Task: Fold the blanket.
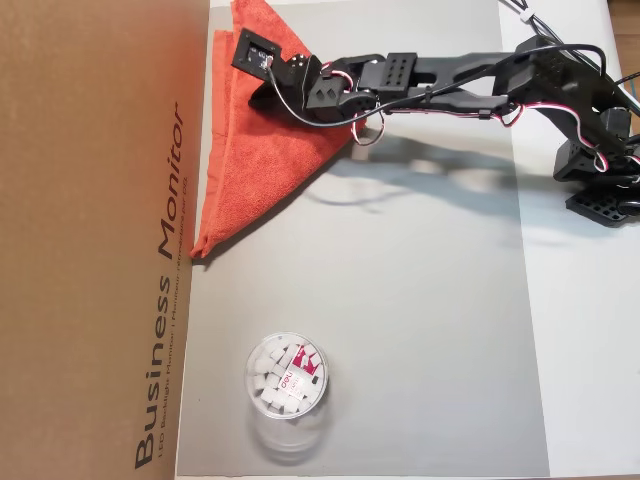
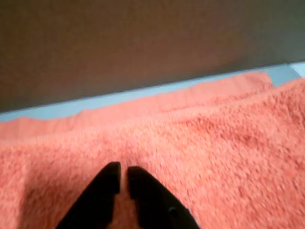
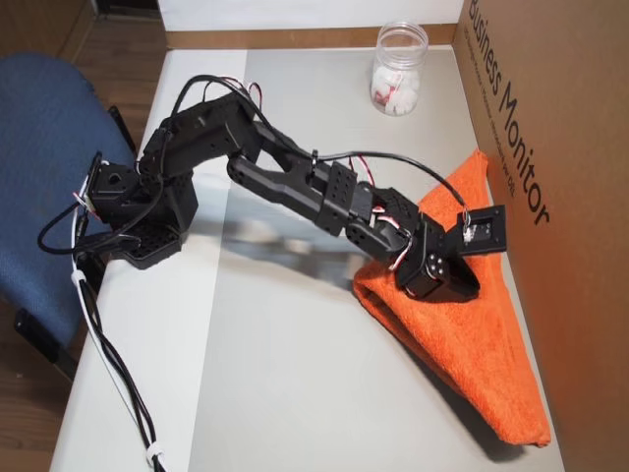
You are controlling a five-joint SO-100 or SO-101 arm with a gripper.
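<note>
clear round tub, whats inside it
The clear round plastic tub holds small white blocks and a red-and-white label; what lies beneath the top pieces is covered.

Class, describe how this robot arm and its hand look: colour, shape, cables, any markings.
The arm is matte black plastic, built of blocky jointed segments with rows of small holes. Thin red, white and black cables loop along it. The hand ends in two black tapered fingers. A small square camera board sits at the wrist. No markings are readable.
</note>
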